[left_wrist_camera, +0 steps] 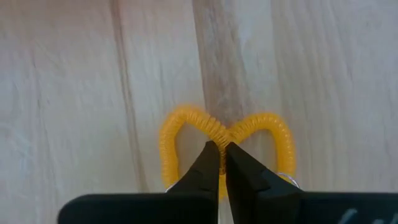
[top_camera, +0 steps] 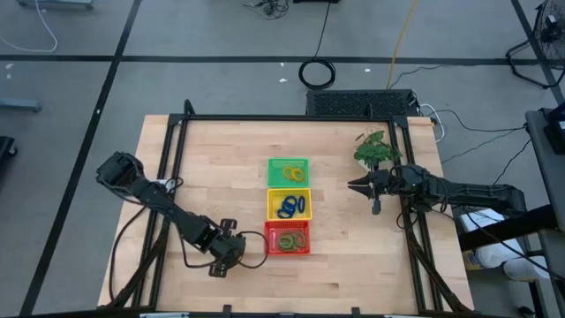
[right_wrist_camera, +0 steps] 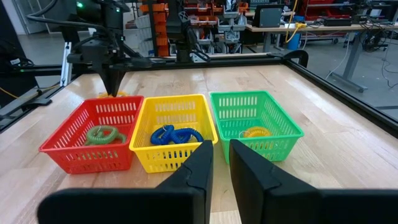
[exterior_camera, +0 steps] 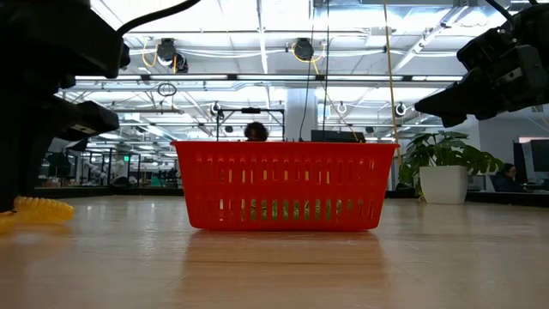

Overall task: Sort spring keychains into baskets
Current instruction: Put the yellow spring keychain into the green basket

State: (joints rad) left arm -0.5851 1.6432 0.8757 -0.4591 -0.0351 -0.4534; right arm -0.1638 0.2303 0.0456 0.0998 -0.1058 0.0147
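Three baskets stand in a row at the table's middle: green [top_camera: 289, 171] farthest, yellow [top_camera: 289, 205] in the middle, red [top_camera: 288, 238] nearest. The green one holds a yellow spring keychain [right_wrist_camera: 256, 132], the yellow one blue ones [right_wrist_camera: 174, 135], and the red one green ones [right_wrist_camera: 103, 134]. Left of the red basket, a yellow spring keychain [left_wrist_camera: 186, 134] lies on the wood with my left gripper [left_wrist_camera: 221, 145] shut on it. My right gripper [right_wrist_camera: 221, 155] hovers level at the right of the baskets, fingers nearly together with nothing between them. My left gripper pinches one spot of the yellow keychain's coil [left_wrist_camera: 214, 132] between its two fingertips. It comes from above, pointing steeply down. The ring is dented inward there into a heart shape. The keychain lies on the table [exterior_camera: 34, 209].
A potted plant [top_camera: 375, 148] stands at the table's far right, behind my right gripper. Black frame rails [top_camera: 265, 117] run along the table's far and side edges. Bare wood [top_camera: 353, 283] lies between the baskets and the near edge.
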